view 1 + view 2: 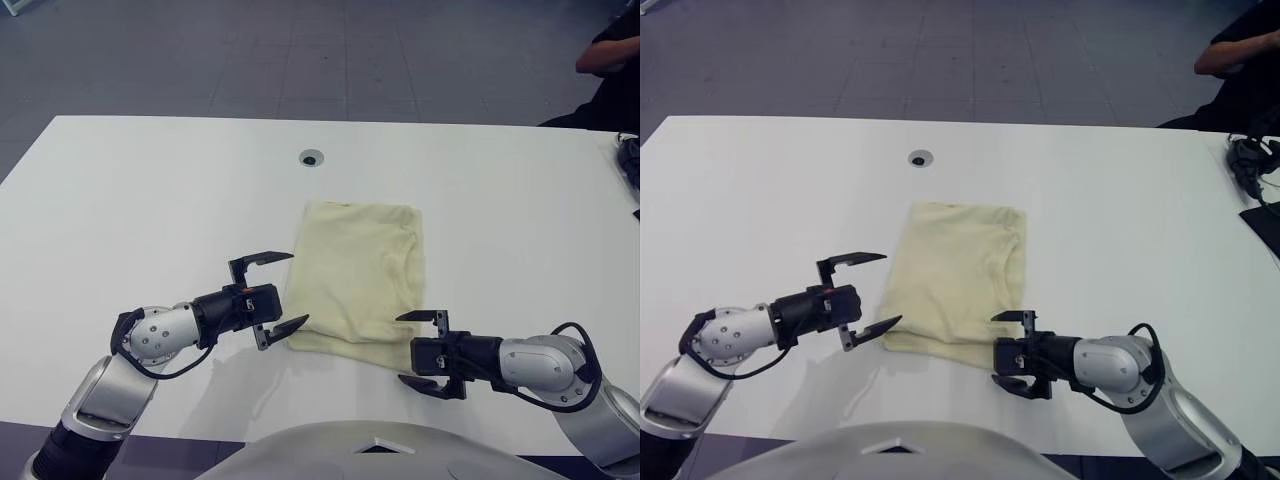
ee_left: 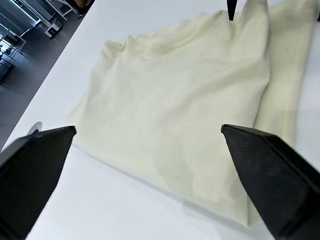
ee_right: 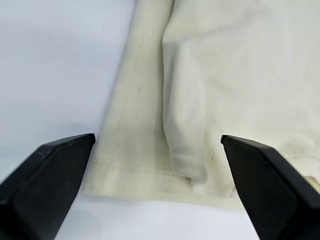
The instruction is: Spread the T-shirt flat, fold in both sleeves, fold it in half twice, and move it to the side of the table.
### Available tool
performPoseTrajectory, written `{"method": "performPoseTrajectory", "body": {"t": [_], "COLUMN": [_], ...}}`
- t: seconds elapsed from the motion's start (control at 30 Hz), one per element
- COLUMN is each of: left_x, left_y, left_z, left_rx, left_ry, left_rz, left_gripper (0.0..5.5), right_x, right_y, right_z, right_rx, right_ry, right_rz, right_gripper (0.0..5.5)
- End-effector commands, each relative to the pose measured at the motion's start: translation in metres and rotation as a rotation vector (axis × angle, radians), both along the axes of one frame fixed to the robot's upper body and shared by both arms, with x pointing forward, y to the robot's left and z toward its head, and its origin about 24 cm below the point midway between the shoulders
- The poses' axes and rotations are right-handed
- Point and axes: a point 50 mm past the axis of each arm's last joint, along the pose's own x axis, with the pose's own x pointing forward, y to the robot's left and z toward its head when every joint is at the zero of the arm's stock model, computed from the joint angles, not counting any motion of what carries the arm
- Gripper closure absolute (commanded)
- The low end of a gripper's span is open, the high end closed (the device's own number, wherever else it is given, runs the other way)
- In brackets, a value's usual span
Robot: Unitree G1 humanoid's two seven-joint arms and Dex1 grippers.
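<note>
Your bench (image 1: 120,200) is a broad white top, and the T-shirt (image 1: 355,275) lies near its middle, towards the robot's side, with a small round cable port (image 1: 312,157) well beyond it. The shirt is already a pale yellow rectangle of stacked layers with no sleeves sticking out, so I judge at least one fold is in and more halving remains.

Expect it to be light, limp and soft. It will sag and slide on the smooth bench, and the layers can shear apart if you lift only the top one. Take it at the two near corners and pinch through every layer. The right wrist view shows the stitched hem under a thicker folded edge, which would make a firm bite. The left wrist view shows the ribbed neckline on the far side. Leave that alone, as it stretches.

Both arms reach in low from the near edge with the right gripper tilted steeply down and the left one slanting down less, pointing inward at each other across the shirt's near end. The left claw (image 1: 298,288) is spread wide and empty, just beside the near left corner. The right claw (image 1: 401,348) is also gaping and empty at the near right corner, and I cannot tell whether its upper finger touches the cloth.
</note>
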Motion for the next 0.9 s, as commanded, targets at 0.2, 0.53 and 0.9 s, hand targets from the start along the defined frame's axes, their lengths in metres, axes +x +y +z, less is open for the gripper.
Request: {"method": "performPoseTrajectory", "body": {"t": [0.2, 0.53, 0.9], "left_x": [0.001, -0.004, -0.022], "left_y": [0.003, 0.007, 0.001], "left_z": [0.002, 0.004, 0.001], "left_rx": [0.02, 0.036, 0.026], "left_ry": [-0.021, -0.016, 0.087], "left_rz": [0.024, 0.021, -0.092], "left_gripper": [0.1, 0.1, 0.1], "right_x": [0.002, 0.003, 0.005], "right_y": [-0.013, -0.016, -0.016], "right_z": [-0.013, -0.012, -0.011], "right_rx": [-0.077, -0.082, -0.072], "right_ry": [0.028, 0.04, 0.04], "right_rz": [-0.055, -0.052, -0.051], "right_gripper": [2.39, 4.01, 5.4]}}
